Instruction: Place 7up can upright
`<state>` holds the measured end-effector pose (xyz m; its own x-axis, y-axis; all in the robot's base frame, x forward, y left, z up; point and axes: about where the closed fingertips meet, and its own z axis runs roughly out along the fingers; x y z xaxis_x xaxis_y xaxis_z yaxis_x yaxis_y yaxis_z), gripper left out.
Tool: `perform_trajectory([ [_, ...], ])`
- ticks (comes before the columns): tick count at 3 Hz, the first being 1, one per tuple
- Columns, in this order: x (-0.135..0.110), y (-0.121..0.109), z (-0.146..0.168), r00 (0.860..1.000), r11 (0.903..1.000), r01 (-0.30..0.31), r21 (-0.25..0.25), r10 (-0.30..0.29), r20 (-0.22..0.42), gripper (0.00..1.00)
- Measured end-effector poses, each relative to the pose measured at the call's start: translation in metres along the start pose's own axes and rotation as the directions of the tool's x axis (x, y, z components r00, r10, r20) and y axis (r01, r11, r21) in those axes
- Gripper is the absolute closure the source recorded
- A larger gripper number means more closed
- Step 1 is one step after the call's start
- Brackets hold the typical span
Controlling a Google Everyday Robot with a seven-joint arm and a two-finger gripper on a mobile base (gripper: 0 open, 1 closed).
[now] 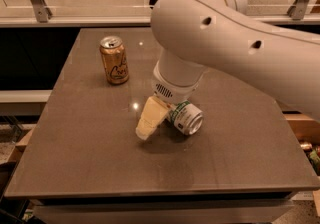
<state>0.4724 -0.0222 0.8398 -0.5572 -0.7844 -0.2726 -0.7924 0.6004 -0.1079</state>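
Brown tabletop (90, 153) fills the frame, the white arm (225, 43) arching in from upper right. Its gripper (152, 118) sits at centre against the 7up can (186, 117), which lies on its side; whether it grips the can, I cannot tell. Best grasp mid-body and tip slowly, clear of the 1 gold can (114, 60) upper left.

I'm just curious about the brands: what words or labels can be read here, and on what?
Orange-gold can: dark script, too blurred to read.
7up can, lying on its side beside the gripper at the middle of the table: green markings, not readable.
Robot arm: no text.
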Motion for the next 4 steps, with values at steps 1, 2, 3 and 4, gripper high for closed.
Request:
perform_trajectory([
  [1, -0.0023, -0.0302, 0.0023, 0.999, 0.9979, 0.022, 0.060, -0.020, -0.037, 0.17],
  [2, -0.0023, -0.0311, 0.0007, 0.999, 0.9974, 0.024, 0.068, -0.022, -0.037, 0.41],
  [3, -0.0025, -0.0308, -0.0005, 0.999, 0.9972, 0.026, 0.070, -0.023, -0.036, 0.64],
  [4, -0.0026, -0.0304, -0.0017, 0.999, 0.9970, 0.027, 0.073, -0.024, -0.035, 0.87],
])
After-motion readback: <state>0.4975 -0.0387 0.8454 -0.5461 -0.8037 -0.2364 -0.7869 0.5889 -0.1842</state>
